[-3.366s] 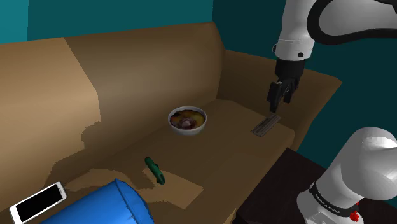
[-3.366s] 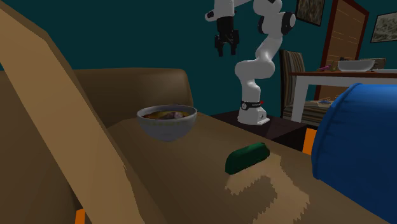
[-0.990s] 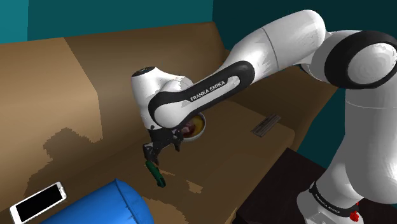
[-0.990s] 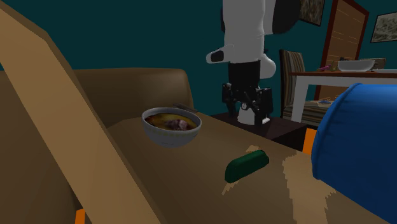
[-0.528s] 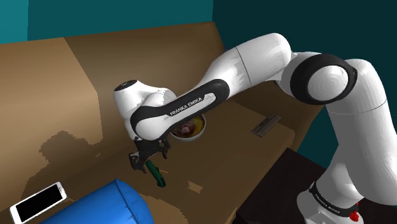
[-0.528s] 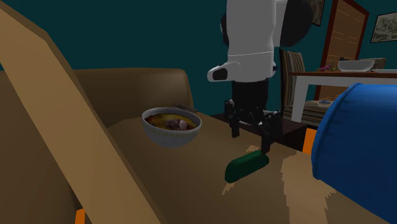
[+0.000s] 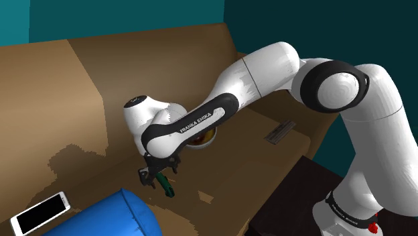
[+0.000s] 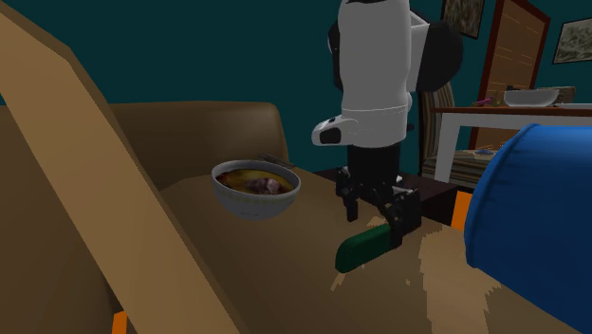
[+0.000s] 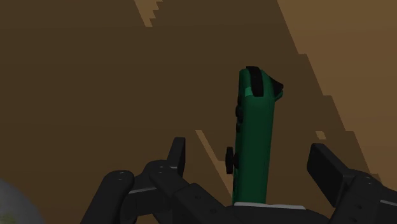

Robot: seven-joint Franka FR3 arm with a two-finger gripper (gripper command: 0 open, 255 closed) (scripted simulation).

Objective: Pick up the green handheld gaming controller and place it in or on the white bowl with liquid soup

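Green controller (image 9: 254, 140) is flat on the sofa seat (image 7: 234, 161), mid-seat, between the soup bowl (image 8: 254, 201) and the blue cushion (image 7: 114, 214), touching neither. From my wrist feed the hand (image 9: 248, 149) is low over it, fingers (image 9: 178, 149) spread wide, one each side of the controller's long body, and I see a gap on both sides, so nothing is gripped. In the second exterior view the hand (image 8: 379, 213) sits over the controller's (image 8: 365, 245) far end. Bowl is toward the backrest side and holds brownish soup. A white phone (image 7: 40, 213) lies beside the cushion.
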